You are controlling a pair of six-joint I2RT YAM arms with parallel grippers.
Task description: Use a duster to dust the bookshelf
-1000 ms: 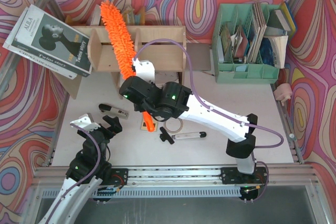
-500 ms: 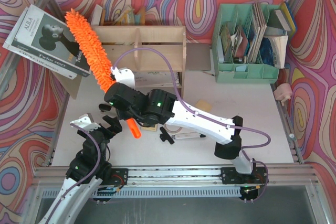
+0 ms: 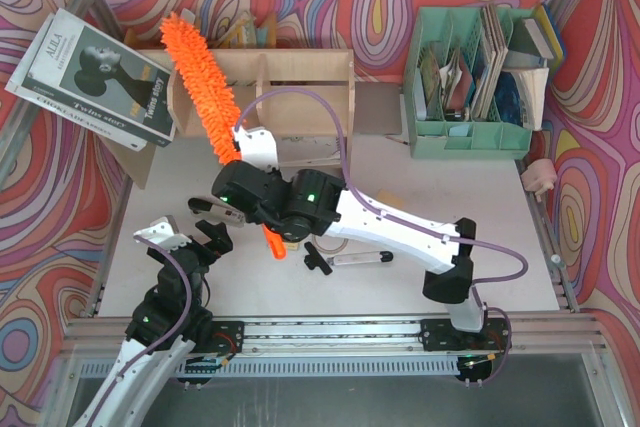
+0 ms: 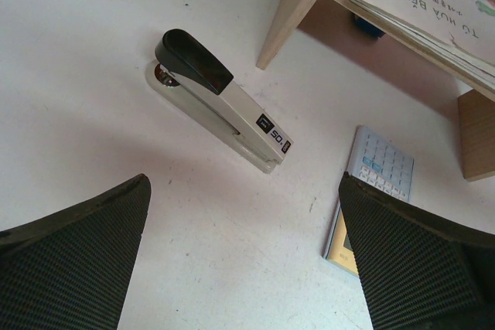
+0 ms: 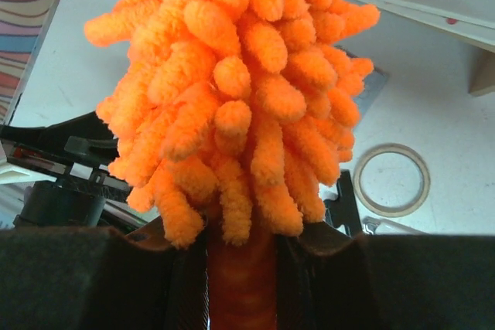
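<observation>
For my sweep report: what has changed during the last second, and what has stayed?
The right tool, shut on the duster, swung its fluffy head left over the book, then partly back right to the left end of the bookshelf. Nothing was taken or released. The left tool stayed open and still.

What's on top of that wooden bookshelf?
The orange duster slants over the left compartment of the bookshelf; whatever lies beneath its fluff is covered.

The white table (image 3: 500, 197) carries the plywood bookshelf (image 3: 300, 69), a mint-green file organiser (image 3: 468, 137), a stapler (image 4: 220, 102), a calculator (image 4: 377, 187) and a silver pen-like tool (image 3: 357, 259).
</observation>
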